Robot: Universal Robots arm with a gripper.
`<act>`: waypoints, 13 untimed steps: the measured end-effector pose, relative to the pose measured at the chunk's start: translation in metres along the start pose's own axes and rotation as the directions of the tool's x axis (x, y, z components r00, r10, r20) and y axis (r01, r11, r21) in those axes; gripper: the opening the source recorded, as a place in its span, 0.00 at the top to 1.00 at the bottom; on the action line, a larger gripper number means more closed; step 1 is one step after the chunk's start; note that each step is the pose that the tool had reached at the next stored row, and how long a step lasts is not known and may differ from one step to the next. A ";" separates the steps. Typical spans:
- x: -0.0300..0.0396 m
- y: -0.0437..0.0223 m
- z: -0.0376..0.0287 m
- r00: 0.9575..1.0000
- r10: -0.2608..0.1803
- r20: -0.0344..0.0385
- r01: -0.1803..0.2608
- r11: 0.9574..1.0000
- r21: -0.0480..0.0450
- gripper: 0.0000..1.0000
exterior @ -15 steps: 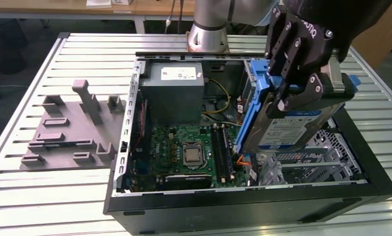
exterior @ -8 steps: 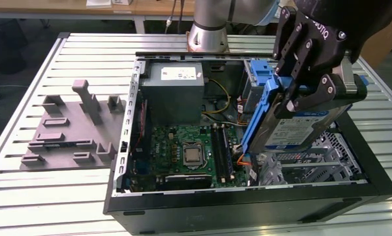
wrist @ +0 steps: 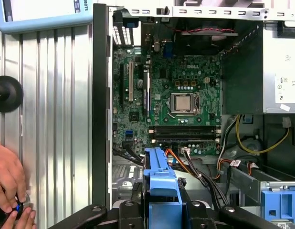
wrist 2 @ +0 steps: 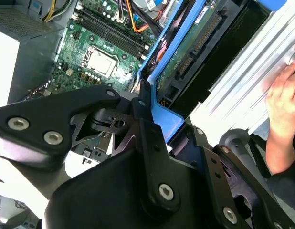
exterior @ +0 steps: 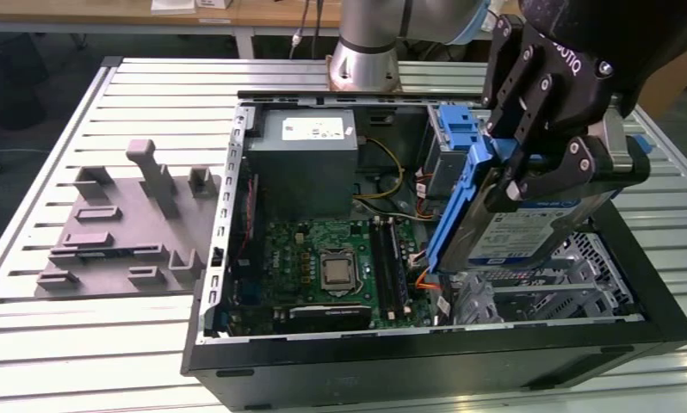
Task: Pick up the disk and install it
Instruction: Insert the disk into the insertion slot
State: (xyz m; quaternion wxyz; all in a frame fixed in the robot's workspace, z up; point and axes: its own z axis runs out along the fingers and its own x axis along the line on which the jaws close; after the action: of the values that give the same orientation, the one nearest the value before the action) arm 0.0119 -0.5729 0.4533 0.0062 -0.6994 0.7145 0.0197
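Slatted aluminium table [exterior: 148,95], ribs running across the exterior view. Wooden desk [exterior: 275,12] with white legs behind it, papers [exterior: 174,5] on top. Dark floor [exterior: 5,198] off the exterior view's left. Lighting even.

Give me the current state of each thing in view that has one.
Silver rectangular hard disk in blue plastic frame: lifted, tilted, over the open case.
Black gripper: jaws part open, clamped on the disk's frame.
Black metal computer case: lying on its side, side panel off.
Processor socket: uncovered, no cooler.
Person's hand: on the slatted metal table beside the case.
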 end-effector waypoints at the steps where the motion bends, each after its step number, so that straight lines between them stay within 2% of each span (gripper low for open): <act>1: 0.0000 -0.0018 0.0002 1.000 0.000 0.000 0.000 1.000 0.000 0.64; 8: -0.0002 -0.0161 0.0016 1.000 0.000 0.000 0.000 1.000 0.000 0.64; 13: -0.0002 -0.0178 0.0018 1.000 0.000 0.000 0.000 1.000 0.000 0.64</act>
State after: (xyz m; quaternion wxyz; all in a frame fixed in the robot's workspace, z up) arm 0.0297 -0.5729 0.4511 0.0062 -0.6993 0.7146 0.0196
